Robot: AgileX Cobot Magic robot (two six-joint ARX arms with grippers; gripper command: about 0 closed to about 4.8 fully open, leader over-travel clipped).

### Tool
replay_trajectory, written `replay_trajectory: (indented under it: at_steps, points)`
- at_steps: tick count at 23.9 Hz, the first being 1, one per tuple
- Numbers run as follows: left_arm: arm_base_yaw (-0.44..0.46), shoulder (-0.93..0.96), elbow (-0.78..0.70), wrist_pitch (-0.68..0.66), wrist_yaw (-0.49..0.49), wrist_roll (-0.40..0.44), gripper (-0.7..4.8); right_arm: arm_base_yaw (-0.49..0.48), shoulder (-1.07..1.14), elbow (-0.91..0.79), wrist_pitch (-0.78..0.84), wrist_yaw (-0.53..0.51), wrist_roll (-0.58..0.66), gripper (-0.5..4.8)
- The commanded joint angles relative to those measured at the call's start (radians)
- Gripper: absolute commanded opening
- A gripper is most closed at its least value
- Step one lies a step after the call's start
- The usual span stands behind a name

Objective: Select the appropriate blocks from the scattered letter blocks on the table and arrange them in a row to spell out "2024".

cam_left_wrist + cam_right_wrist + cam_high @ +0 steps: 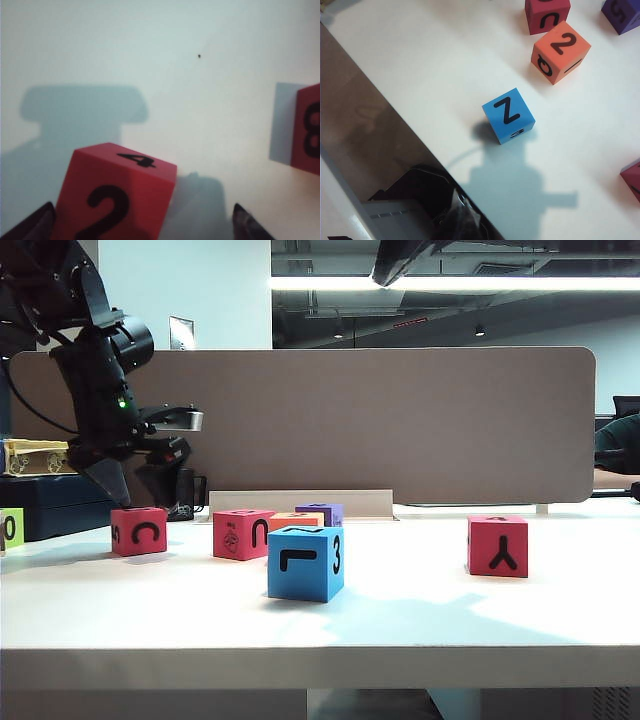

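Exterior: your left gripper (118, 498) hangs at the far left, pointing down, tips just over the leftmost red cube (139, 531) on the table (400, 610). You can't read the jaw gap from here. Along the row: a second red cube (242, 534), orange cube (296, 520) and purple cube (321, 513) behind it, blue cube (306, 562) in front, red Y cube (497, 545) well apart to the right.

Left wrist: fingers (31, 225) spread wide, one either side of the red cube (114, 192) showing 2 and 4. Not clamped; there's a clear gap on one side.

Right wrist: your right gripper is visible at the bottom; jaws together, holding nothing. Below: blue cube (508, 115) with Z up, orange cube (560, 51) with 2 up.
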Motion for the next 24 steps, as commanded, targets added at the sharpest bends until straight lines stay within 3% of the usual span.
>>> replay_trajectory:
  at_steps: [1,6,11,15,18,22,24]
  points:
    - [-0.002,-0.032,0.013,-0.01,0.008,-0.006,4.75,0.0,-0.001,0.004,0.016,-0.002,-0.002,-0.05]
    - [-0.001,-0.027,0.026,-0.024,0.007,0.012,4.74,0.0,0.0,0.004,0.017,-0.002,-0.002,-0.05]
    - [0.006,-0.01,0.026,-0.003,-0.04,0.146,4.66,0.0,0.0,0.004,0.003,-0.002,-0.002,-0.05]
    - [0.038,0.019,0.026,0.01,-0.025,0.147,4.53,0.0,0.0,0.004,-0.012,-0.002,-0.002,-0.05]
    - [0.046,0.041,0.025,0.003,-0.007,0.14,3.78,0.0,0.0,0.004,-0.013,-0.002,-0.002,-0.05]
    - [0.041,0.055,0.025,0.006,0.029,0.13,3.54,0.0,0.0,0.004,-0.012,-0.002,-0.002,-0.05]
    - [0.04,0.056,0.025,0.003,0.03,0.082,3.01,0.0,0.0,0.004,-0.012,-0.002,-0.002,-0.05]
